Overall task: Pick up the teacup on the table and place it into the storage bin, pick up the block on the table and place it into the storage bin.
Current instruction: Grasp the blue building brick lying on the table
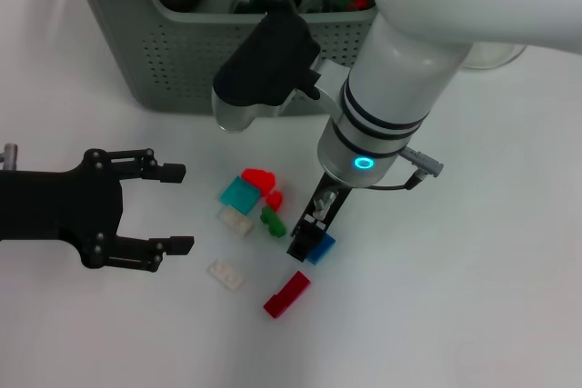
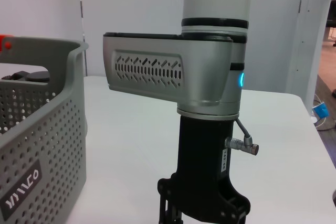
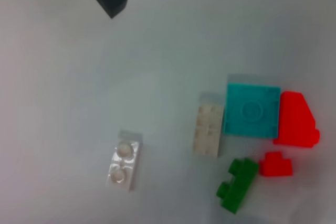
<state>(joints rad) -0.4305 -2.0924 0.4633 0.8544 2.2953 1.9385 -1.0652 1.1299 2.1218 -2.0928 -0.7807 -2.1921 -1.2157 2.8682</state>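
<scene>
Storage bin (image 1: 173, 52), grey-green and perforated, stands at 12 o'clock on the white surface (image 1: 473, 297); dark items lie inside it. Blocks are scattered at the centre: a teal block (image 1: 239, 192), a large red block (image 1: 259, 176), a small red block (image 1: 275, 199), a green block (image 1: 272, 222), two clear blocks (image 1: 235, 220) (image 1: 225, 273) and a red brick (image 1: 286, 294) at 6 o'clock. The right claw (image 1: 307, 241) points down, still part open beside a blue block (image 1: 321, 247) just right of the cluster. The left claw (image 1: 173, 208) hovers at 9 o'clock, fingers spread, holding nothing.
</scene>
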